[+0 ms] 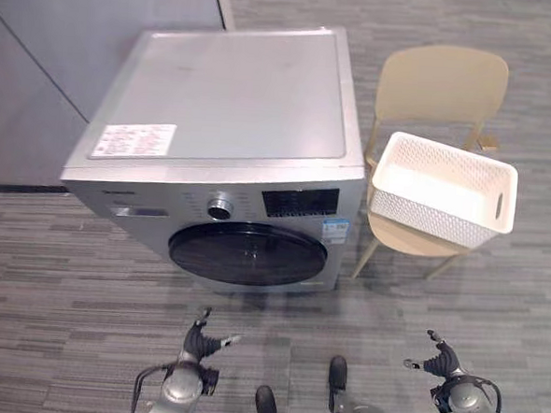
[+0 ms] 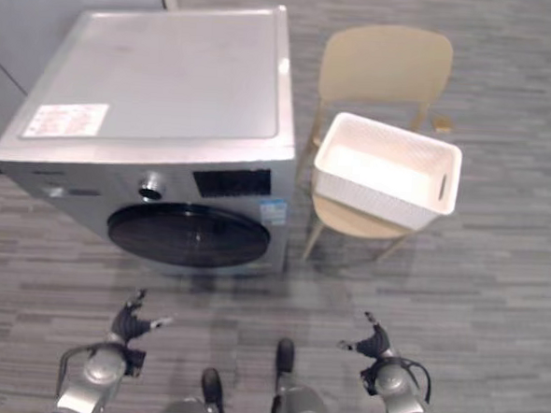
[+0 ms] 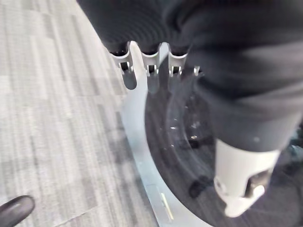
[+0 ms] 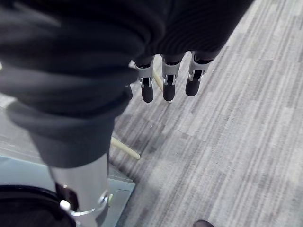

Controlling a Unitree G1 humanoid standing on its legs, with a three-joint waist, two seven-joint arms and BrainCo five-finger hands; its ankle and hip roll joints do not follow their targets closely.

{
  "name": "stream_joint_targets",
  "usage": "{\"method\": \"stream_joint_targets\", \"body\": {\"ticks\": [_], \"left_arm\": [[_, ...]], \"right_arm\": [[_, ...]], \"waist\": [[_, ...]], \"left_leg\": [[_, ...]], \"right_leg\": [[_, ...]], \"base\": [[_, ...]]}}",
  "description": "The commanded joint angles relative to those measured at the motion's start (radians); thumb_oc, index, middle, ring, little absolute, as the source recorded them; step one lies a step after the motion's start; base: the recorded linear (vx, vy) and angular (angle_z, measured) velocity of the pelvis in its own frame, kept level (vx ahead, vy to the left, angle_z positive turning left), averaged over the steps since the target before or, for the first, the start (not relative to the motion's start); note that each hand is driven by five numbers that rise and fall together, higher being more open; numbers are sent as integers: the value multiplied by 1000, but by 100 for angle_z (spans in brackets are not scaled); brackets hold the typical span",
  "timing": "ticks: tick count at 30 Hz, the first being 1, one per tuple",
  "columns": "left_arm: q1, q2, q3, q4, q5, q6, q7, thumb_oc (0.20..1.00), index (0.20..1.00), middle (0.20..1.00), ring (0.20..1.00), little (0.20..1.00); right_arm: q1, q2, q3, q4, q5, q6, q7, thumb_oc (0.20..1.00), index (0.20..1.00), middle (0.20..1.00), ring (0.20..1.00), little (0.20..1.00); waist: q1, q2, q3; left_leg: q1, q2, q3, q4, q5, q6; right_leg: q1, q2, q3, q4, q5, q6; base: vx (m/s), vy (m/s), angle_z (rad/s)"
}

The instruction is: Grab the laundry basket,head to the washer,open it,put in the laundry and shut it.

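So the washer (image 1: 228, 138) fills the upper left and middle of the left eye frame, a silver front-loader seen from above. Its round dark door (image 1: 246, 252) looks shut, flush with the front panel. A knob (image 1: 220, 206) and a dark display (image 1: 299, 201) sit just above the door, and a white sticker (image 1: 134, 140) is on the lid near its left front corner.

To the right of the washer, upper right of the frame, there's a tan chair (image 1: 439, 85) with the white basket (image 1: 442, 190) sitting on its seat. The basket is perforated plastic with a slot handle on its right end. I can't make out any laundry in it; the inside just reads as plain white. Basket and chair are just beside the washer but not touching it, as far as I can tell.

Both hands hang low at the bottom of the frame, over grey striped carpet (image 1: 56, 277), well apart from the basket. The left hand (image 1: 202, 341) is at lower left, below the door; the right hand (image 1: 439, 359) is at lower right. In the left wrist view the left hand's fingers (image 3: 129, 78) are straight and loose with the thumb apart, nothing in them, and the door's glass shows past them. Same for the right wrist view: fingers (image 4: 168, 85) relaxed, holding nothing, carpet and a chair leg (image 4: 124, 147) beyond.
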Motion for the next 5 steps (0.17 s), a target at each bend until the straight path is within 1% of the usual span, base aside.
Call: {"method": "stream_joint_targets", "body": {"ticks": [1,3,5], "left_arm": [[-33,20,37,97,-41,-1,-6,1000,1000,1000,1000,1000],[-23,19,44,173,-18,7,-12,1000,1000,1000,1000,1000],[-25,20,39,211,-5,8,-12,1000,1000,1000,1000,1000]], "right_arm": [[1,26,-34,25,58,-5,-13,1000,1000,1000,1000,1000],[-1,32,-38,44,72,-3,-13,1000,1000,1000,1000,1000],[-4,36,-42,50,87,-3,-14,1000,1000,1000,1000,1000]], "waist": [[3,-61,-61],[11,-63,-67],[13,-66,-72]], "left_leg": [[-86,-22,-74,-6,67,-9],[-77,-26,-83,-6,64,-9],[-70,-30,-91,-6,61,-9]], "right_leg": [[82,-54,2,0,-135,119],[98,-54,-4,1,-140,117],[109,-55,-10,2,-145,115]], "base": [[47,0,30],[49,8,27],[38,17,23]]}}
